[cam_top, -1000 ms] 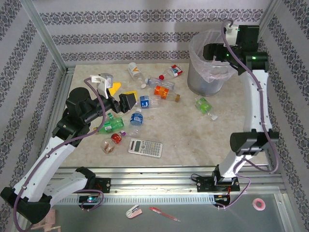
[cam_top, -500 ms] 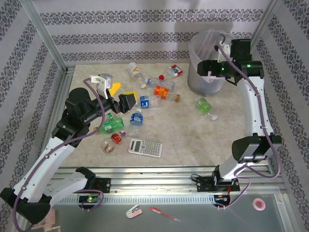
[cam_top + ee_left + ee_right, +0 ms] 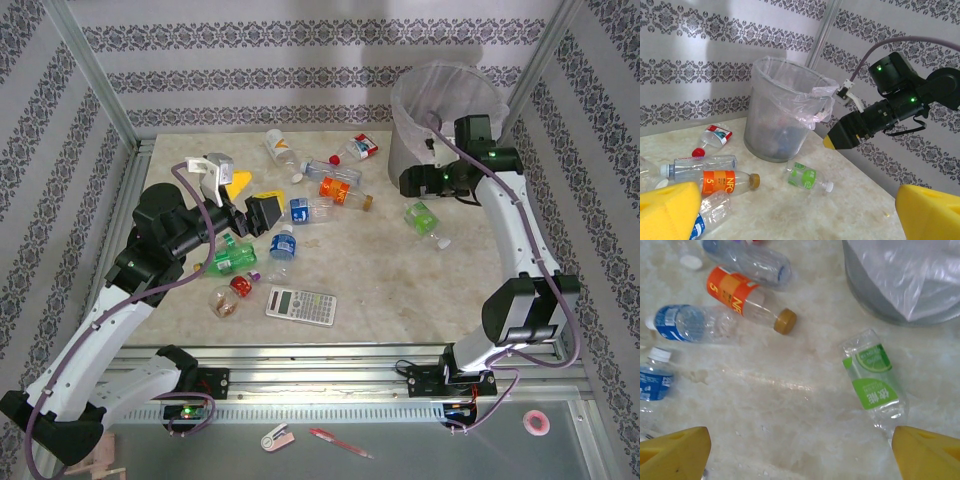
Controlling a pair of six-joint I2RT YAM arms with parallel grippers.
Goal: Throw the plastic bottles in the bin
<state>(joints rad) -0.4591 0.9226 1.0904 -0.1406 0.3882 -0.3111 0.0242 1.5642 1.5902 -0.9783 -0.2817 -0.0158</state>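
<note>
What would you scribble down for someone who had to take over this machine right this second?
The left gripper: jaws open, empty, above the bottles at the left of the table.
The right gripper: jaws open, empty, beside the bin, over the green-label bottle.
Done: cannot tell; the bin's contents are unclear.
Left: roughly ten bottles lie on the table. Leave the calculator.

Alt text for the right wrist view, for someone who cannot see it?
The open right gripper hangs over a marbled table, yellow pads at the bottom corners; a clear plastic bottle with a green label lies near the grey bin lined with a whitish bag. At the picture's left lie an orange-labelled bottle with a brown cap and two blue-labelled bottles.
</note>
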